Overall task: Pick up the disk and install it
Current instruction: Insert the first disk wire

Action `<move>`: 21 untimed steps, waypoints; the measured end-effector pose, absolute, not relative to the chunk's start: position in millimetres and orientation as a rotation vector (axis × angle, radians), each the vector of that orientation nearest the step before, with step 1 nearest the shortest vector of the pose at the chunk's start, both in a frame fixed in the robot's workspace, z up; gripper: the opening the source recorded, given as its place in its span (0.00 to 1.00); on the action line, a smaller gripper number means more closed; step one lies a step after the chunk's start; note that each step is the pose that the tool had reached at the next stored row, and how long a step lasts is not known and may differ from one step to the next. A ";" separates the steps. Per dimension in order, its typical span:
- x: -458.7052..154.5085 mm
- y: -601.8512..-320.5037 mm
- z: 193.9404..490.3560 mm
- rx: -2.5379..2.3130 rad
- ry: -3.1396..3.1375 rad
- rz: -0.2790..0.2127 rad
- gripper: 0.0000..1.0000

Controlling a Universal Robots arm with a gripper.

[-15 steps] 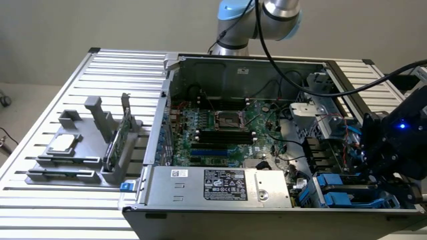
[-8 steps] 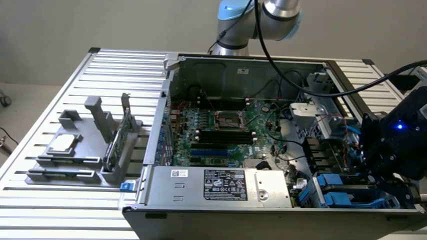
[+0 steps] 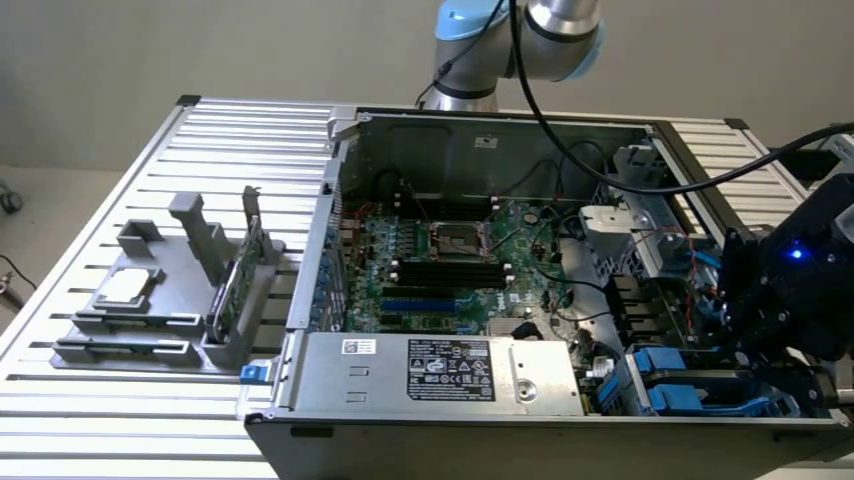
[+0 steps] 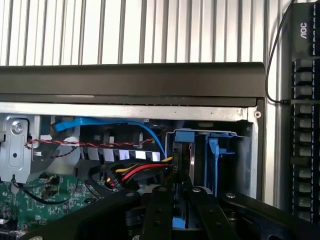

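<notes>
In the wrist view my gripper (image 4: pixel 176 200) has its two black fingers (image 4: pixel 159 210) close together on a thin edge-on piece with blue plastic, the disk (image 4: pixel 183 150) in its blue carrier. The disk stands upright in the drive bay at the corner of the open computer case (image 4: pixel 130 80), beside another blue carrier (image 4: pixel 215 160). In the exterior view the gripper (image 3: pixel 787 380) hangs low over the case's near corner on the exterior view's right, above the blue carriers (image 3: pixel 667 392) in the bay. The disk's metal face and label are hidden.
Red, yellow and blue cables (image 4: pixel 140 172) run next to the bay. The motherboard (image 3: pixel 447 265) and power supply (image 3: pixel 441 368) fill the case. A grey fixture (image 3: pixel 147 300) with a small silver chip and an upright green card (image 3: pixel 230 290) stands on the slatted table (image 3: pixel 200 140). A black keyboard lies beside the case.
</notes>
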State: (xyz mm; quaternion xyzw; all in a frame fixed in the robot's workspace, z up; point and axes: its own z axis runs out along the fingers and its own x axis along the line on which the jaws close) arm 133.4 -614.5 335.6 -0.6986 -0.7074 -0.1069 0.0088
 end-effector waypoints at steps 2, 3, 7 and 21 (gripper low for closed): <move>133.1 -614.5 335.3 -2.188 -2.205 -0.335 0.17; 132.8 -614.5 335.1 -2.192 -2.203 -0.335 0.17; 131.7 -614.0 335.0 -2.206 -2.191 -0.336 0.17; 131.5 -610.7 334.9 -2.253 -2.149 -0.337 0.17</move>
